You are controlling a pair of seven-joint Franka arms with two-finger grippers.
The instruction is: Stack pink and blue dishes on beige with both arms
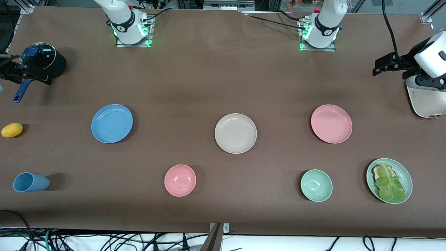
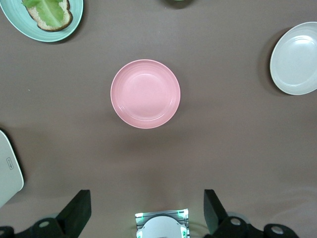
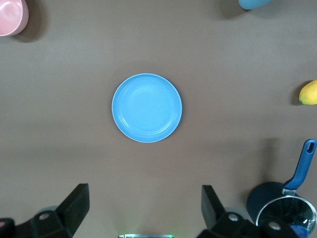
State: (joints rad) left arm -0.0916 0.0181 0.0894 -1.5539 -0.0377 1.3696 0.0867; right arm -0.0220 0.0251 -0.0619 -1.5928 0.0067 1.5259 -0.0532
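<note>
The beige plate [image 1: 235, 133] lies at the table's middle and shows at the edge of the left wrist view [image 2: 295, 58]. The pink plate [image 1: 331, 123] lies beside it toward the left arm's end, and the blue plate [image 1: 112, 123] toward the right arm's end. My left gripper [image 2: 147, 201] hangs high over the table between its base and the pink plate [image 2: 145, 93], open and empty. Just as high, my right gripper [image 3: 143, 198] is over the cloth beside the blue plate [image 3: 146, 107], open with nothing in it.
Nearer the front camera stand a pink bowl [image 1: 180, 180], a green bowl [image 1: 316, 185], a green plate [image 1: 403, 174] with bread and lettuce, and a blue cup [image 1: 29, 182]. A lemon [image 1: 12, 130] and a lidded pot [image 1: 45, 61] sit at the right arm's end, a toaster [image 1: 427, 101] at the left arm's.
</note>
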